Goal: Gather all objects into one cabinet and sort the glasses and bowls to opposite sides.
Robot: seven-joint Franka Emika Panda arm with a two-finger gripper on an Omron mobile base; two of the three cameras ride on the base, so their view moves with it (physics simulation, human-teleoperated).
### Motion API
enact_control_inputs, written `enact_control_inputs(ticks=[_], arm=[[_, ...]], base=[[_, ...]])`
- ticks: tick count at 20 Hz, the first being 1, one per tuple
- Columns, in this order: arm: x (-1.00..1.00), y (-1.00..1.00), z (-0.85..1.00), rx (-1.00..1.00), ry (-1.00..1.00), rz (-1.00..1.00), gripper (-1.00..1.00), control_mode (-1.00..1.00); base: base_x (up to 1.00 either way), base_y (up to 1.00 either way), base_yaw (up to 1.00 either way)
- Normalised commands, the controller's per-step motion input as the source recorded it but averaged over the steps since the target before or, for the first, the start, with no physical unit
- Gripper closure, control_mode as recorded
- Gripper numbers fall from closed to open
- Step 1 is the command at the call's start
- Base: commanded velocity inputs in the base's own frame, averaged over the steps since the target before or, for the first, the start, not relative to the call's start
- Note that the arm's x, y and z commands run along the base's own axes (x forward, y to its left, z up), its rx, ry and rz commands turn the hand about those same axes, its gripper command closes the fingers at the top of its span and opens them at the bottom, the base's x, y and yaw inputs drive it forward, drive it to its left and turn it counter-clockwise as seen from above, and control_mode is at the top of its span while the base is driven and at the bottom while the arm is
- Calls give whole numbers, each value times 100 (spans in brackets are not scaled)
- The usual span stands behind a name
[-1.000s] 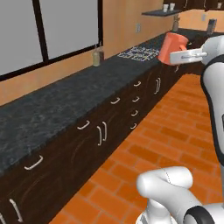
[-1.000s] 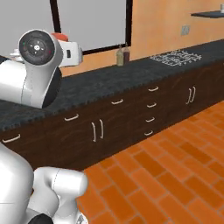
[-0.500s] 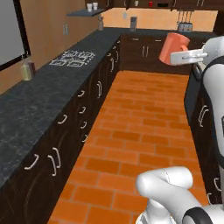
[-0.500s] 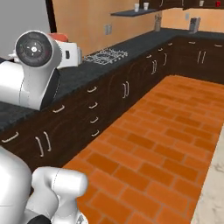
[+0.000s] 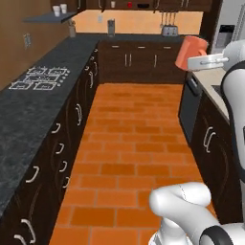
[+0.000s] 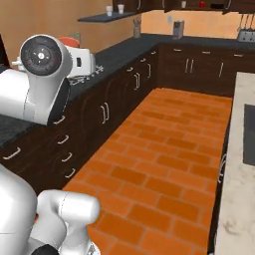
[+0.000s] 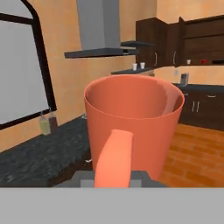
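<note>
My gripper (image 5: 195, 59) is shut on the salmon-orange cup (image 5: 190, 51), held upright high above the brick floor at the right. In the hand view the cup (image 7: 131, 124) is close up, empty, with its handle facing the camera. A sliver of it (image 6: 67, 42) peeks out behind my arm in the right base view. The dark wall cabinet (image 7: 199, 41) stands open on the far wall. On its shelf sit a red mug (image 7: 203, 61) and a small pale tumbler (image 7: 188, 62). In the left base view the red mug (image 5: 129, 5) and a black bowl (image 5: 143, 5) show at the top edge.
A black counter with a cooktop (image 5: 40, 79) runs along the left. A pale counter (image 5: 210, 83) over dark base cabinets lines the right. Between them lies open brick floor (image 5: 134, 139). A wall shelf (image 5: 48, 18) carries two white cups, and a toaster (image 5: 167, 31) sits on the far counter.
The whole picture has swung: the base has turned from facing the left counter to looking down the aisle at the far wall. The cup stays in the gripper.
</note>
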Motion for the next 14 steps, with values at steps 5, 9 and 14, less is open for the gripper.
enact_control_inputs(ticks=[5, 9, 14], arm=[[0, 0, 0, 0, 0, 0, 100, 100], [0, 0, 0, 0, 0, 0, 100, 100], [0, 0, 0, 0, 0, 0, 100, 100]], base=[[100, 9, -27], [100, 16, -15], [100, 9, -19]])
